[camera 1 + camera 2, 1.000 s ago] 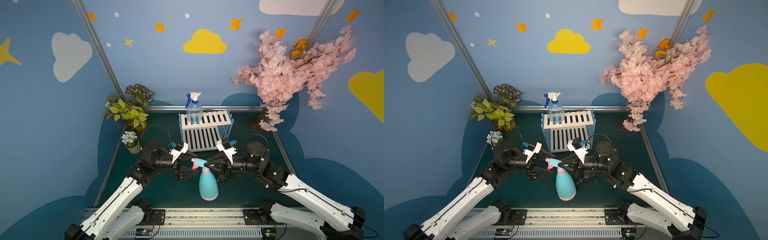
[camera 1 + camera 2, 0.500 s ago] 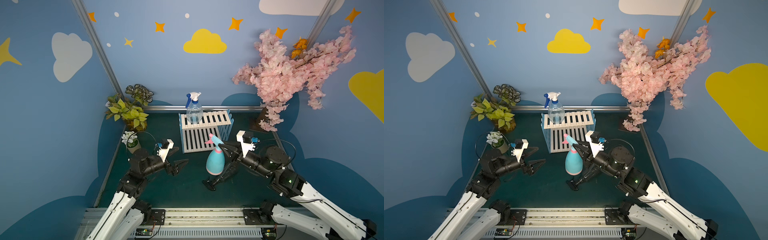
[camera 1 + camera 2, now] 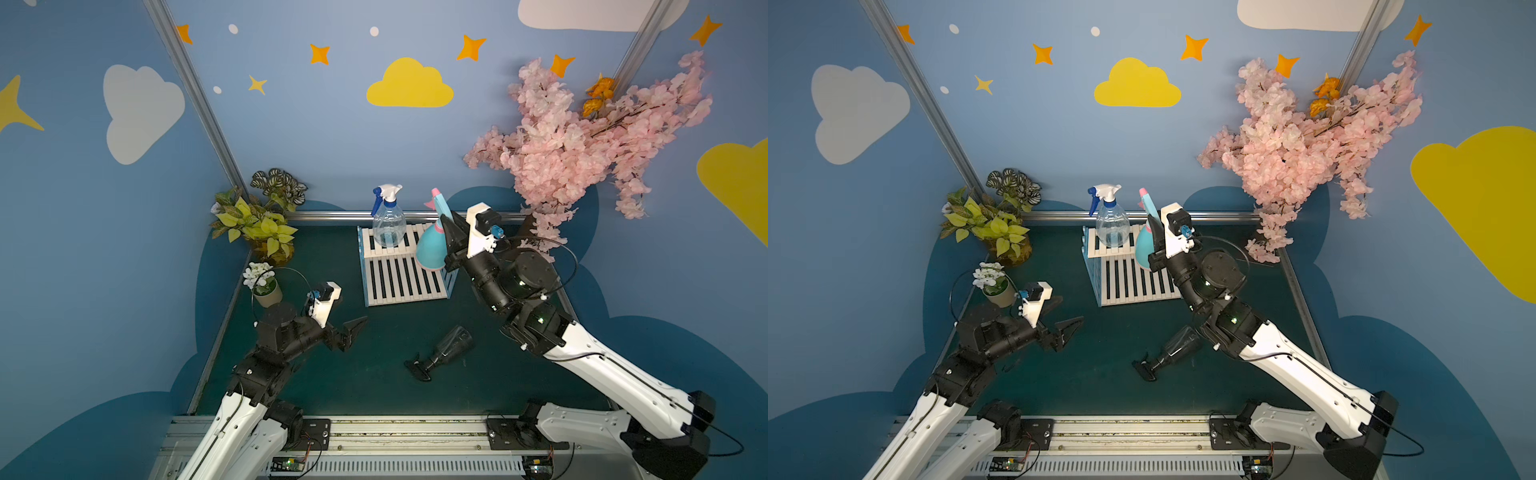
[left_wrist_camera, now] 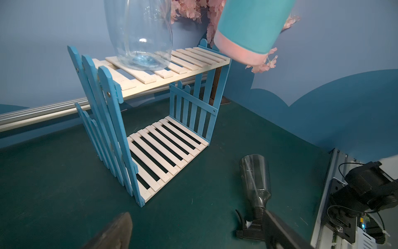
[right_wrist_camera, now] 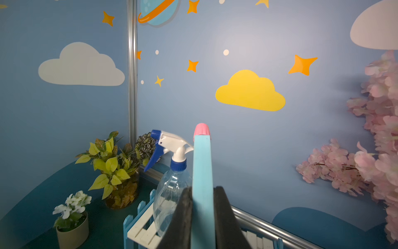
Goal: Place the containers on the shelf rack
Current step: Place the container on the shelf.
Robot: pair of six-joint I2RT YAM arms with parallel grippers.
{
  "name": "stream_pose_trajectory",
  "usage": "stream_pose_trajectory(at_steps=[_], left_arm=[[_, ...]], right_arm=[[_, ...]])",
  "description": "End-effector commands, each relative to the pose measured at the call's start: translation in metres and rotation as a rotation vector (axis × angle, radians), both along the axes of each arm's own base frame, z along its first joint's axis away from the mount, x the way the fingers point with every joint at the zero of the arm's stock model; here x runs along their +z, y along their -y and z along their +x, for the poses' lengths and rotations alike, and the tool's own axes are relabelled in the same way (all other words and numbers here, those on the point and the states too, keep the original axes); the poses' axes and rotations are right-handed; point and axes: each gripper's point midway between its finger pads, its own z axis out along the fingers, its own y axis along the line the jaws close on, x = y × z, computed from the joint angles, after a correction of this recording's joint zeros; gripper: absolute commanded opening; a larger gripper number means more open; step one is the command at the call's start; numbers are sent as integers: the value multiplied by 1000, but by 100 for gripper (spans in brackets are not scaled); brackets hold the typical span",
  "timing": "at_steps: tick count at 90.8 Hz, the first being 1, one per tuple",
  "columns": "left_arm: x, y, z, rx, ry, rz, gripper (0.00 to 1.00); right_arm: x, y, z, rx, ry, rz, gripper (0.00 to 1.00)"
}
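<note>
3 bottles | 1 rack | clear racked | teal held | dark lying

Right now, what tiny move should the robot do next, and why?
Probably lower the teal bottle, straightening it, onto the bare slats of the top shelf beside the clear bottle. The right end effector grips it tilted in the air, its base not yet resting there.

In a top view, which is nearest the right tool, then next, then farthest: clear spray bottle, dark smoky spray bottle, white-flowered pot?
1. Clear spray bottle: beside the right tool, on the upper tier of the shelf rack.
2. Dark smoky spray bottle: lying on the green table, toward the robot.
3. White-flowered pot: far across, left side.
</note>
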Motion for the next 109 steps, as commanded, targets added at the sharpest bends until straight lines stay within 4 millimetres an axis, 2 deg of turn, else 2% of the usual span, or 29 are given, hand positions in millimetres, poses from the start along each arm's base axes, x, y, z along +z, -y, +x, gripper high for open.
stream_pose_trajectory(at_steps=[1,15,43,68,109], left_arm=[[8,-3,-1,9,32,10,98],[8,-2,-3,4,35,12,98],[8,-1,-3,2,37,10,98],[7,0,-4,-3,29,2,98],[7,1,-4,-5,28,-1,98]], right_arm=[[26,11,18,-95,51,69,0],[22,14,47,-132,11,87,0],[16,20,88,-171,-21,91,0],[1,9,107,-165,-80,66,0],[-16,-1,122,-179,-113,15,0]])
